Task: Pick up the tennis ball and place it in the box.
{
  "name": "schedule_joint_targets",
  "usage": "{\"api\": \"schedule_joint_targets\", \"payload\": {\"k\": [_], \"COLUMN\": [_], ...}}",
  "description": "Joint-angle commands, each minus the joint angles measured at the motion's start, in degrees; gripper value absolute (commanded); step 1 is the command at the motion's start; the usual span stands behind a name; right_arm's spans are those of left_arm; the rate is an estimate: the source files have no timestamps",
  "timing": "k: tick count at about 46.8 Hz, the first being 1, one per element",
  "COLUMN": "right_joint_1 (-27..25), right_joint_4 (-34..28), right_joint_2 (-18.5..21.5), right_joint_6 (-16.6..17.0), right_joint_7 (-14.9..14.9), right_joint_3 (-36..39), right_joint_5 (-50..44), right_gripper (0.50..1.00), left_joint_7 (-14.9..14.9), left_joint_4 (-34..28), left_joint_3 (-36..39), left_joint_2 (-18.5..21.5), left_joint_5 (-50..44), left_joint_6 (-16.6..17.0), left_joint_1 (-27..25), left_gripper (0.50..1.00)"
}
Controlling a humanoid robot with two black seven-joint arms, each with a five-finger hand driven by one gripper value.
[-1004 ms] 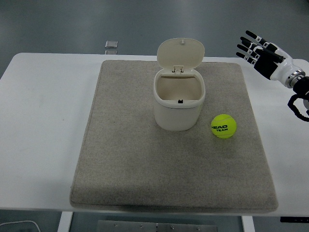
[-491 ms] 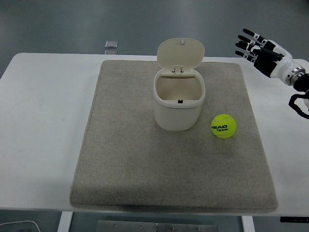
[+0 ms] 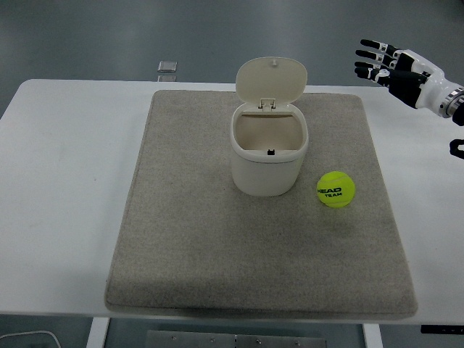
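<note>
A yellow-green tennis ball (image 3: 336, 189) with black print lies on the grey mat (image 3: 196, 239), just right of the cream box (image 3: 269, 156). The box stands upright near the mat's middle with its hinged lid (image 3: 271, 79) tipped back and its inside showing bare. My right hand (image 3: 380, 61) hovers high at the far right, above the table's back right corner, fingers spread and holding nothing. It is well away from the ball, up and to the right of it. No left arm shows.
The mat covers most of the white table (image 3: 65, 181). A small grey square object (image 3: 167, 67) lies at the table's back edge, left of the box. The table's near edge runs along the picture's bottom.
My right hand has risen and drifted toward the right edge, so less of its wrist and forearm shows. Ball and box have not moved.
</note>
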Motion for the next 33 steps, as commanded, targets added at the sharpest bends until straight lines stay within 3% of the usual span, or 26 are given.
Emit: {"api": "schedule_joint_targets", "payload": {"k": [1,19,33], "right_joint_1": [0.5,0.6,-1.3], "right_joint_4": [1.5,9.8,23.4], "right_joint_2": [-1.2,-7.3,-16.1], "right_joint_6": [0.0,0.4,-0.3], "right_joint_7": [1.7,7.9,9.6], "right_joint_3": [-0.3,-0.4,-0.7], "right_joint_5": [-5.2,-27.6,-38.3], "right_gripper": [0.913,0.913,0.913], "left_joint_7": [0.0,0.0,0.0], "left_joint_4": [0.0,0.0,0.0], "left_joint_3": [0.0,0.1,0.0], "left_joint_2": [0.0,0.0,0.0], "left_joint_5": [0.0,0.0,0.0], "left_joint_6": [0.0,0.0,0.0], "left_joint_1": [0.0,0.0,0.0], "left_gripper": [0.992,0.992,0.992]}}
